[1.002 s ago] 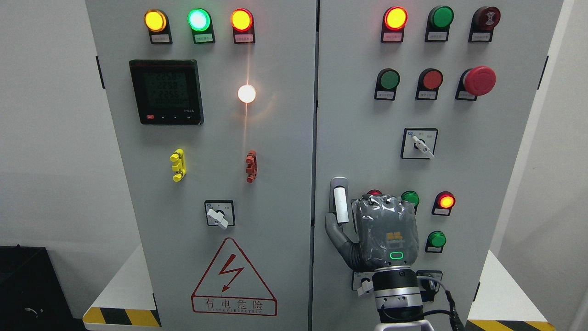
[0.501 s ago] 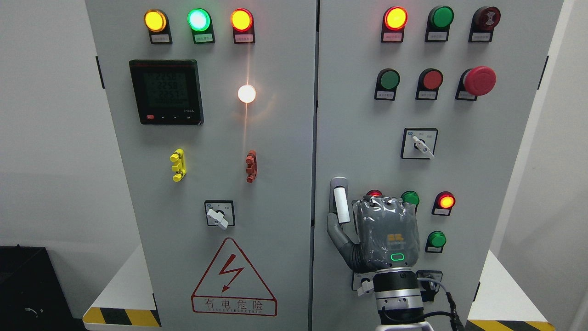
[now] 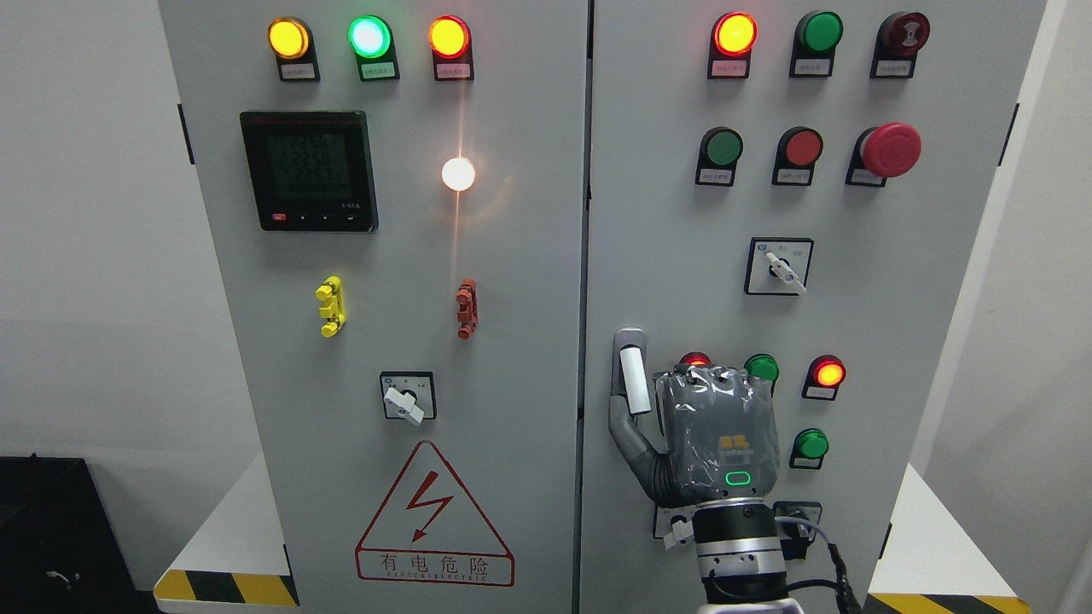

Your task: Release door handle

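Observation:
The white door handle [image 3: 632,379] stands upright in a metal mount at the left edge of the cabinet's right door [image 3: 682,213]. My right hand [image 3: 674,426], wrapped in grey film, comes up from the bottom edge with its back to the camera. It sits right beside the handle. The thumb [image 3: 627,437] reaches left and up to the handle's lower end and touches it. The curled fingers [image 3: 712,375] lie just right of the handle, their tips hidden behind the palm. My left hand is out of view.
The two grey doors [image 3: 392,256] appear closed, meeting at a seam [image 3: 589,256]. Around my hand are lit buttons [image 3: 827,373], a green button [image 3: 810,444] and a selector switch [image 3: 781,269]. A red emergency stop [image 3: 890,149] juts out at upper right. The cabinet base carries striped edges [image 3: 226,587].
My right hand has drifted a few pixels to the right, thumb included. The handle and doors have not moved.

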